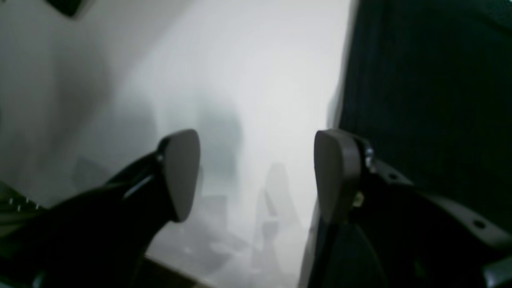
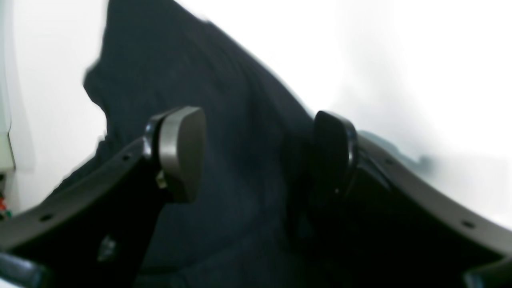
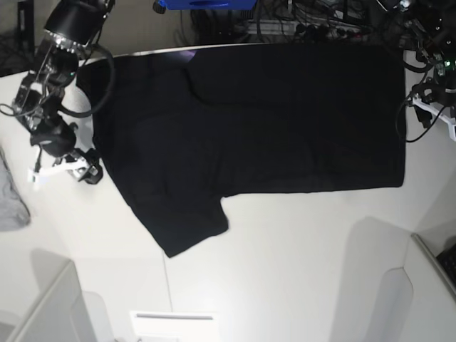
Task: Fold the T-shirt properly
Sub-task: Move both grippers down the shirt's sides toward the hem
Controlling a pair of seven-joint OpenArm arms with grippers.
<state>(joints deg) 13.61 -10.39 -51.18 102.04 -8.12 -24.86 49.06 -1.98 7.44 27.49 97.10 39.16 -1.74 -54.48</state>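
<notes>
The black T-shirt (image 3: 271,121) lies spread flat on the white table (image 3: 299,242), one sleeve (image 3: 185,228) pointing toward the front. My right gripper (image 3: 89,172) hangs at the shirt's left edge in the base view. In its wrist view the right gripper (image 2: 256,154) is open, and dark T-shirt fabric (image 2: 240,120) lies below the gap, not pinched. At the shirt's right edge is my left gripper (image 3: 433,107). Its wrist view shows the left gripper (image 1: 258,172) open over bare white table (image 1: 256,72), the T-shirt's edge (image 1: 424,100) just beside one finger (image 1: 336,172).
A light grey cloth (image 3: 11,199) lies at the table's left edge. White bins stand at the front left (image 3: 43,306) and front right (image 3: 427,285), and a small white object (image 3: 171,324) sits at the front edge. Cables and gear (image 3: 306,18) crowd the back.
</notes>
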